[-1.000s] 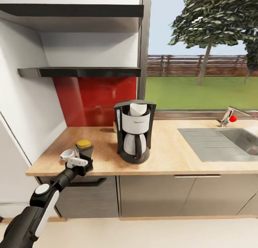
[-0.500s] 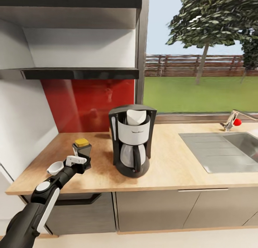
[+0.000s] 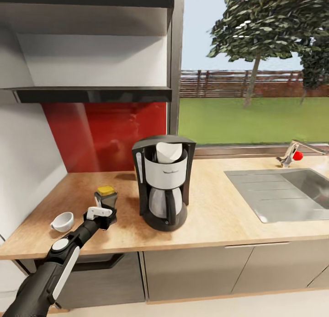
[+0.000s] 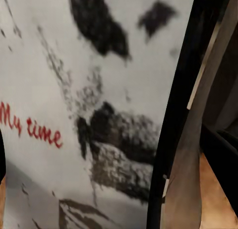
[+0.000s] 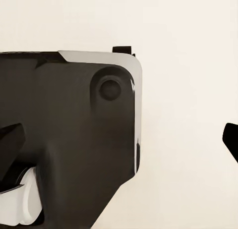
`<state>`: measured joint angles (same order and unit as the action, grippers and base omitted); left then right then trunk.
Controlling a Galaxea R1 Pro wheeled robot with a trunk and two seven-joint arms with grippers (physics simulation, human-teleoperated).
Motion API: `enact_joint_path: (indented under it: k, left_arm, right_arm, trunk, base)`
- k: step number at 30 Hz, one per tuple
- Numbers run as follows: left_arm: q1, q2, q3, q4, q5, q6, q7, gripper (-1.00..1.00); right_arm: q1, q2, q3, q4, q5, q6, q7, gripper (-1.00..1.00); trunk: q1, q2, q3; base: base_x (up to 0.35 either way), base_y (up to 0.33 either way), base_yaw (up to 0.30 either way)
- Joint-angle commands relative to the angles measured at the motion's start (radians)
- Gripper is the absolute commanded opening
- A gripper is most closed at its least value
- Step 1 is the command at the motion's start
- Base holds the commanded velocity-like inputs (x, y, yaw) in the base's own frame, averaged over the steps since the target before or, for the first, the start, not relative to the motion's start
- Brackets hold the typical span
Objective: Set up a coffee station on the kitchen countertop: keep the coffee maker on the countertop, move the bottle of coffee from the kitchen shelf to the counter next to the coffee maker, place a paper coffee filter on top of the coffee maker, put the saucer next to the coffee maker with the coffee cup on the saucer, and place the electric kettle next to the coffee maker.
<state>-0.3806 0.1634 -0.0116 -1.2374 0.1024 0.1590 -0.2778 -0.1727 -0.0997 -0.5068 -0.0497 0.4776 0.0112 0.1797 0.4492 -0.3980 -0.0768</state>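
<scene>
The black coffee maker stands on the kitchen countertop with a white paper coffee filter in its top. To its left, the bottle of coffee, dark with a gold cap, sits low at the counter with my left gripper shut around its lower half. Its black-white-red label is very close in the left wrist view. The white coffee cup rests on the counter further left. The kitchen shelf hangs above. My right gripper is open over pale floor. The saucer and electric kettle are out of view.
A steel sink with a faucet is set into the counter at the right. A red backsplash and a window are behind. A white wall borders the counter's left end. Part of my dark base appears in the right wrist view.
The head view has shifted and drawn nearer. My left gripper has carried the bottle right, away from the cup and closer to the coffee maker.
</scene>
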Motion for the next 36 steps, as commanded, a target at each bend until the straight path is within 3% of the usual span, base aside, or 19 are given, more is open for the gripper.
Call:
enact_joint_path:
  k: [1, 9, 14, 21, 25, 36]
  left_arm:
    - [-0.003, 0.000, 0.000, -0.001, 0.009, 0.008, -0.001, -1.00]
    - [-0.009, -0.001, 0.005, 0.009, 0.007, -0.014, 0.000, -1.00]
    - [-0.004, 0.001, 0.009, 0.044, 0.008, -0.101, 0.022, -1.00]
    - [0.003, -0.001, 0.008, 0.070, 0.014, -0.123, 0.024, -1.00]
    - [0.000, -0.001, 0.006, 0.113, 0.013, -0.169, 0.025, -1.00]
    - [-0.004, 0.001, 0.011, 0.150, 0.013, -0.202, 0.025, -1.00]
  right_arm:
    - [-0.001, 0.000, -0.009, -0.001, 0.009, 0.002, 0.004, 1.00]
    - [-0.001, -0.001, -0.007, -0.005, 0.010, 0.004, 0.004, 1.00]
    - [-0.001, -0.001, -0.007, -0.004, 0.010, 0.002, 0.004, 1.00]
    - [-0.001, -0.001, -0.007, -0.002, 0.010, 0.006, 0.007, 1.00]
    - [-0.001, -0.002, -0.007, -0.001, 0.010, 0.006, 0.007, 1.00]
    - [-0.001, -0.002, -0.007, -0.001, 0.010, 0.006, 0.007, 1.00]
  trunk:
    - [0.001, -0.002, -0.002]
    - [0.001, -0.002, -0.002]
    - [0.001, -0.002, -0.002]
    - [0.001, -0.002, -0.002]
    - [0.001, -0.002, -0.002]
    - [0.001, -0.002, -0.002]
  base:
    - [0.161, 0.000, -0.130]
    - [0.247, 0.000, -0.038]
    - [0.018, 0.000, -0.001]
    - [0.003, 0.000, 0.000]
    - [0.207, 0.000, 0.000]
    - [0.175, 0.000, 0.000]
